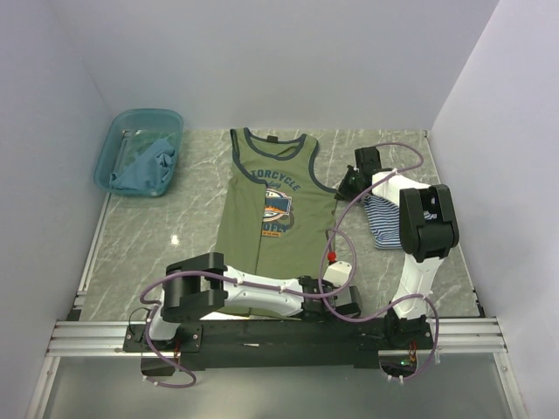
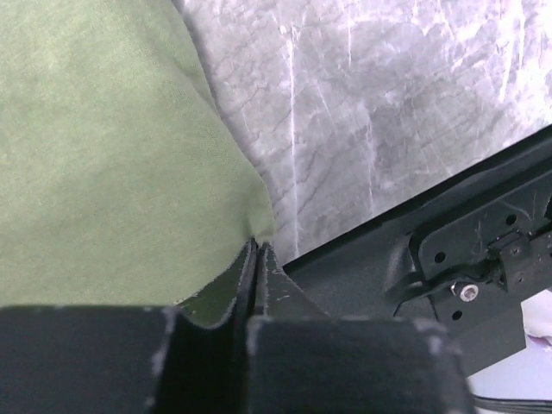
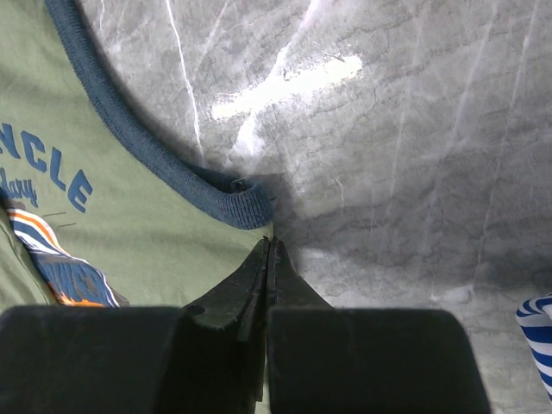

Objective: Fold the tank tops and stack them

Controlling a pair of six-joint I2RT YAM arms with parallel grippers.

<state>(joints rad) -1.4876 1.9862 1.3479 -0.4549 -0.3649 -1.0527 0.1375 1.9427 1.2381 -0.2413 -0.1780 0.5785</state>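
your left gripper (image 2: pixel 257 252) is pinched shut on the hem corner of the olive tank top (image 1: pixel 262 236), spread flat on the surface (image 1: pixel 157 253). your right gripper (image 3: pixel 269 250) clamps its side edge below the armhole. the striped tank top (image 1: pixel 379 223) lies folded just beside it.

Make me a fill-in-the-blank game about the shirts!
1. The basin holding the blue tank top sits at the table's far ___ corner.
2. The striped tank top lies folded beside the ___ arm.
3. Left gripper and right gripper both pinch the green tank top, which lies ___.
Missing words: left; right; flat.
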